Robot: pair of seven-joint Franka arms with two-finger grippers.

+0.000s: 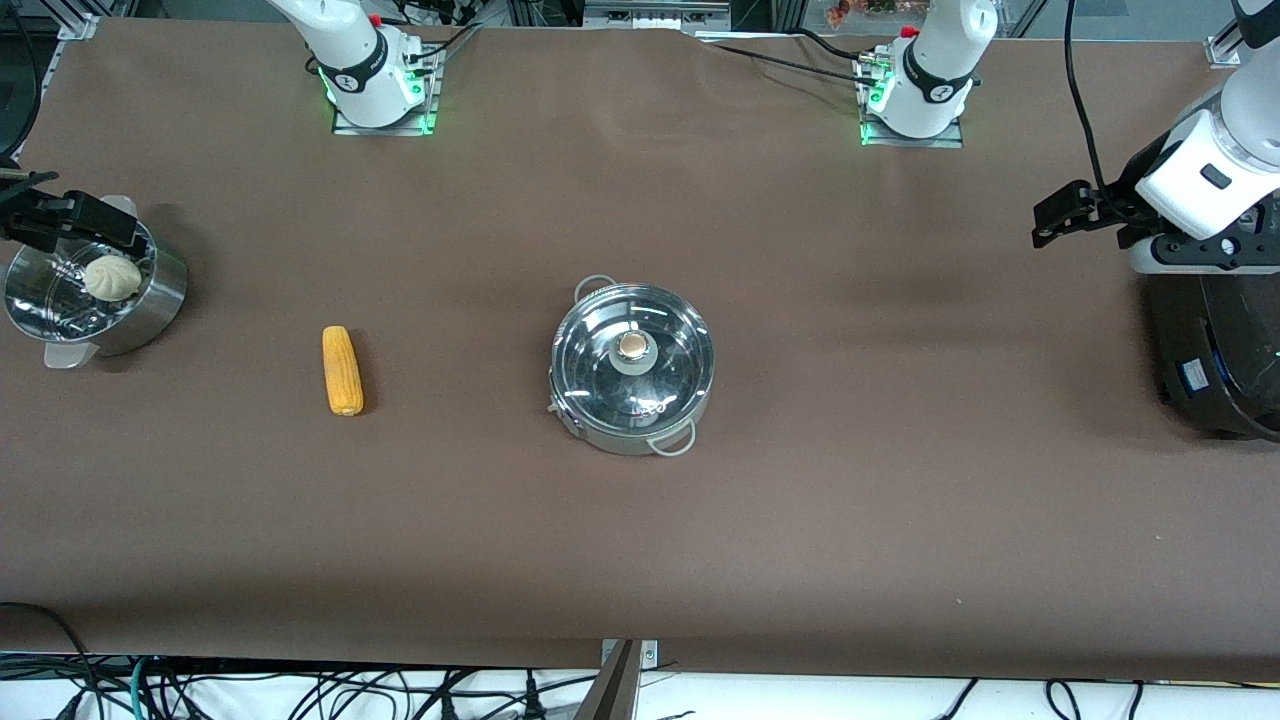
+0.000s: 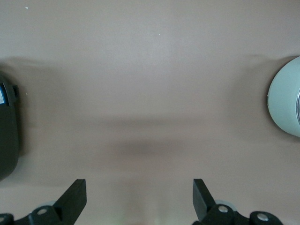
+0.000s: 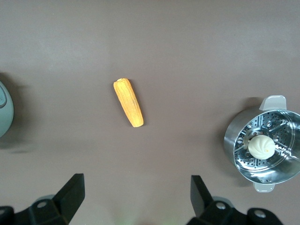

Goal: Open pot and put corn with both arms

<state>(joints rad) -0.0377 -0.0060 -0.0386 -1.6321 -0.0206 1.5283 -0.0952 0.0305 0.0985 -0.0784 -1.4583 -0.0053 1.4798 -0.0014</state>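
Observation:
The steel pot (image 1: 632, 395) stands in the middle of the table with its glass lid (image 1: 600, 350) on, tan knob (image 1: 632, 346) on top. The yellow-orange corn (image 1: 342, 370) lies on the table toward the right arm's end; it also shows in the right wrist view (image 3: 128, 108). My right gripper (image 1: 95, 222) is open and empty over the steamer basket; its fingers stand wide apart in its wrist view (image 3: 136, 197). My left gripper (image 1: 1062, 212) is open and empty in the air beside the black cooker (image 2: 139, 197). The pot shows in part in both wrist views.
A steel steamer basket (image 1: 150, 300) with a white bun (image 1: 111, 277) stands at the right arm's end of the table, also in the right wrist view (image 3: 236, 140). A big black cooker (image 1: 1220, 350) stands at the left arm's end, also in the left wrist view (image 2: 7, 136).

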